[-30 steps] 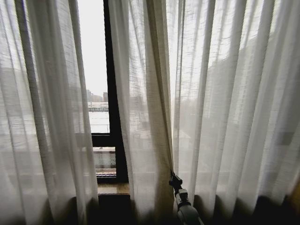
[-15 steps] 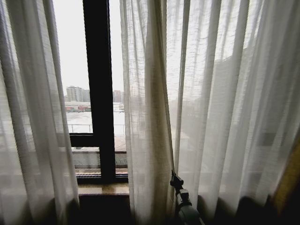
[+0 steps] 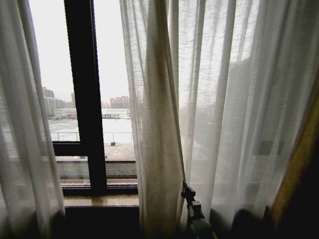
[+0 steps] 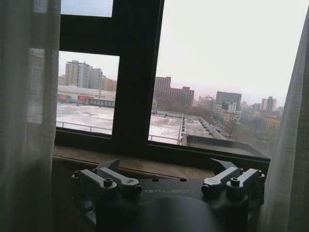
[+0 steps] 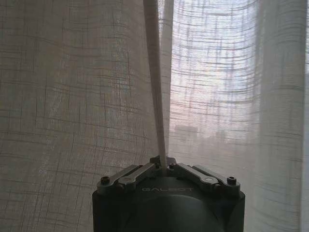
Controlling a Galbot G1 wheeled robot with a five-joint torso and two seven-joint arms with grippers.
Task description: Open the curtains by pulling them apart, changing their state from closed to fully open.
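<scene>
The curtains hang parted before a window. The left curtain (image 3: 20,129) (image 4: 24,125) covers the left edge of the head view. The right curtain (image 3: 234,109) (image 5: 72,96) (image 4: 292,164) spans the middle and right, with a bunched beige fold along its inner edge. My right gripper (image 3: 187,191) (image 5: 162,168) sits low at that fold and is shut on a thin pleat of the right curtain. My left gripper (image 4: 166,166) is open with nothing between its fingers and faces the bare glass in the gap.
A black window frame bar (image 3: 84,99) (image 4: 137,82) stands in the gap above a wooden sill (image 3: 99,200) (image 4: 145,164). A dark drape with a tan edge (image 3: 299,164) hangs at the far right. City buildings show outside.
The whole head view has shifted, so the camera moved. Against the black bar, the right curtain's inner edge has moved right and the gap is wider. My right gripper keeps its hold.
</scene>
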